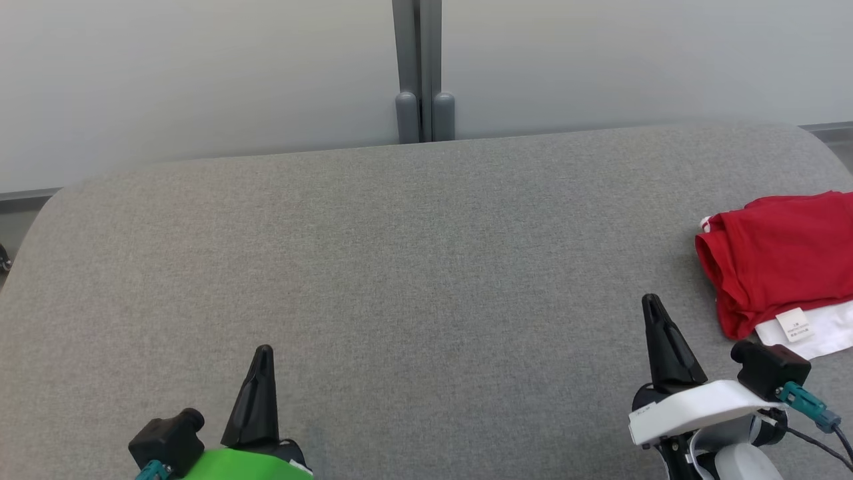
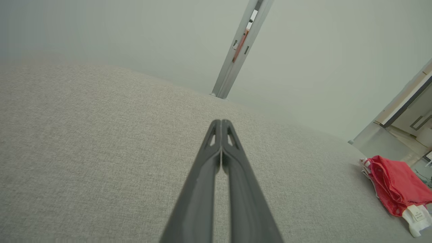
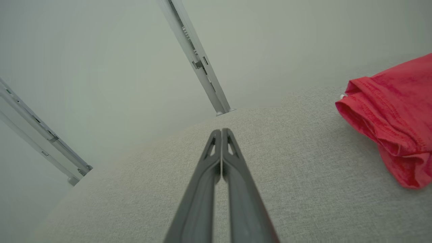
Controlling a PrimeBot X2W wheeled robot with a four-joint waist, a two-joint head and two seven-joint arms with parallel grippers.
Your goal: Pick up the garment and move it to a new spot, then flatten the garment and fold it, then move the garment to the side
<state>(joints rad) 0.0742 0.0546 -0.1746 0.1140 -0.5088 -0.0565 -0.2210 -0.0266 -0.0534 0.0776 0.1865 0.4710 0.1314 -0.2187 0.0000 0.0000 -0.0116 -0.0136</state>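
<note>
A red and white garment (image 1: 783, 260) lies folded in a compact bundle at the right edge of the grey fabric surface (image 1: 413, 267), a white label showing on its near white part. The same garment (image 2: 396, 189) sits at the lower right of the left wrist view, and its red folds (image 3: 391, 118) lie at the right of the right wrist view. My right gripper (image 1: 652, 303) is shut and empty, just left of and nearer than the garment. At the lower left my left gripper (image 1: 264, 352) is shut too, holding nothing. Both pairs of fingers press together (image 2: 221, 123) (image 3: 221, 131).
A pale wall with a grey vertical post (image 1: 421, 73) rises behind the surface's far edge. A second post (image 3: 44, 141) shows at the left of the right wrist view. Cabinets and floor (image 2: 408, 125) lie beyond the surface's right end.
</note>
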